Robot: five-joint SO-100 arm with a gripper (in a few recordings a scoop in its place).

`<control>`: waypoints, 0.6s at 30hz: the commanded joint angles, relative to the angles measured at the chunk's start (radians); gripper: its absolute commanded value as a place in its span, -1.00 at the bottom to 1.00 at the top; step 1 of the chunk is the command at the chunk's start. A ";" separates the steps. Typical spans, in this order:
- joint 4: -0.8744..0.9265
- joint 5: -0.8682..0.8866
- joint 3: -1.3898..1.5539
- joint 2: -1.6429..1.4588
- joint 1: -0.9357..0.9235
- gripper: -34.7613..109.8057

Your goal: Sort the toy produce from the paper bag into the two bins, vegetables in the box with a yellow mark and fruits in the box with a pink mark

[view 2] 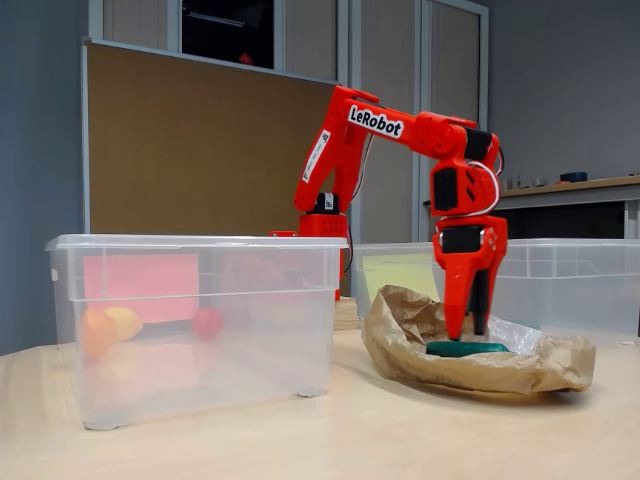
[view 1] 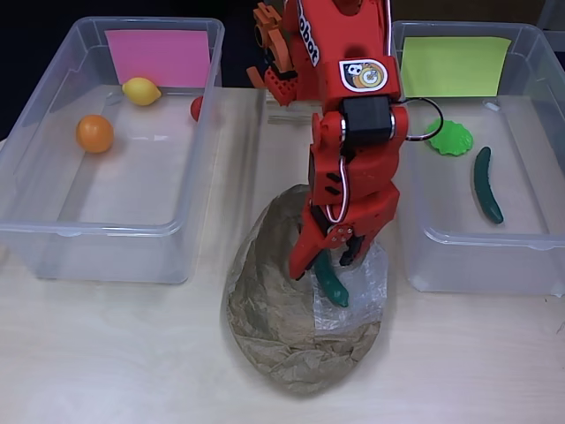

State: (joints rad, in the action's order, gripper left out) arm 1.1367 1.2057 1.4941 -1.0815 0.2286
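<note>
The crumpled brown paper bag (view 1: 274, 336) lies open on the table between the two clear bins. A dark green toy vegetable (view 1: 333, 284) lies in its mouth, also seen low in the bag in the fixed view (view 2: 465, 348). My red gripper (view 1: 328, 263) points down into the bag with its fingers open on either side of the vegetable's upper end, tips just above it (view 2: 468, 332). The left bin (view 1: 35, 141) with the pink mark (view 1: 157, 55) holds a lemon (view 1: 141, 91), an orange (view 1: 94, 133) and a small red fruit (view 1: 196, 108). The right bin (view 1: 530, 247) with the yellow mark (view 1: 455, 64) holds a green leafy piece (view 1: 450, 138) and a cucumber (view 1: 486, 185).
A patch of clear plastic (view 1: 364, 287) shows inside the bag beside the vegetable. The arm's base stands at the back between the bins. Bare wooden table (view 1: 106, 353) runs along the front.
</note>
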 commanded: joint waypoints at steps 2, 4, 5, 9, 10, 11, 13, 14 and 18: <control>0.031 -0.015 -0.054 0.034 0.000 -0.11; 0.051 -0.023 -0.091 0.078 0.000 -0.12; 0.057 -0.026 -0.103 0.097 -0.002 -0.12; 0.051 -0.046 -0.126 0.146 -0.014 -0.19; 0.043 -0.058 -0.124 0.150 -0.020 -0.22; 0.038 -0.069 -0.124 0.152 -0.028 -0.28; 0.040 -0.086 -0.124 0.144 -0.041 -0.39; 0.046 -0.097 -0.124 0.133 -0.046 -0.44; 0.086 -0.143 -0.106 0.055 -0.058 -0.52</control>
State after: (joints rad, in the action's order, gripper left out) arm 1.1781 1.0861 1.3837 -0.9342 0.1749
